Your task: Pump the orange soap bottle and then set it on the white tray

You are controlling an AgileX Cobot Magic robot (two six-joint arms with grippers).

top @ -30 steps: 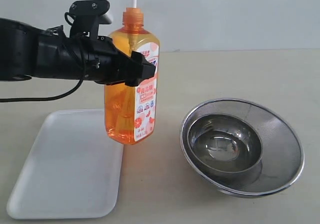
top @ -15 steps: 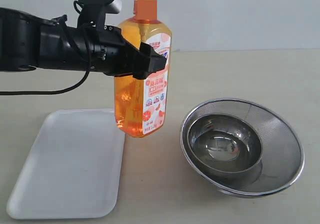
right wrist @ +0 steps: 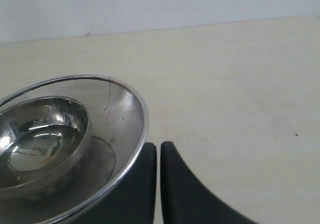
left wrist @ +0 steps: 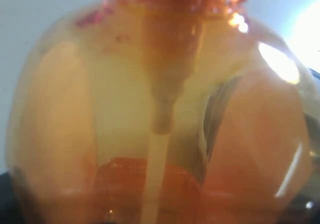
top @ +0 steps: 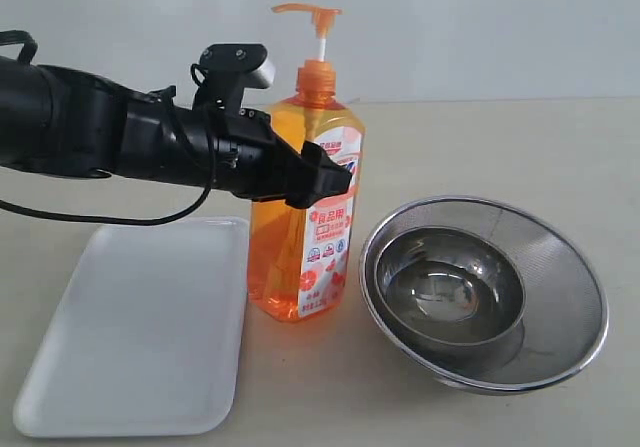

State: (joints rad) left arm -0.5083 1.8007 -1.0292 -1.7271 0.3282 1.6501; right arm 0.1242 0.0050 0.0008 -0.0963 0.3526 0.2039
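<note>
The orange soap bottle (top: 300, 257) is upright with a slight lean, between the white tray (top: 130, 337) and the steel bowls. Its base is at the tabletop; I cannot tell whether it touches. Its orange pump head (top: 305, 12) stands raised on the white stem. My left gripper (top: 315, 177) reaches in from the left and is shut on the bottle's upper body. In the left wrist view the bottle (left wrist: 160, 108) fills the frame and hides the fingers. My right gripper (right wrist: 158, 146) is shut and empty, held well above the table, its fingers showing beside the mesh bowl's rim in the right wrist view.
A round steel mesh bowl (top: 560, 267) with a smaller steel bowl (top: 450, 287) inside it sits right of the bottle, also seen as the mesh bowl (right wrist: 125, 108) in the right wrist view. Bare beige table lies behind and to the right. A black cable hangs from the left arm.
The left arm has carried the bottle to the right and downward, from high over the tray's right edge to table level between the tray and the bowls. The pump head has come into view.
</note>
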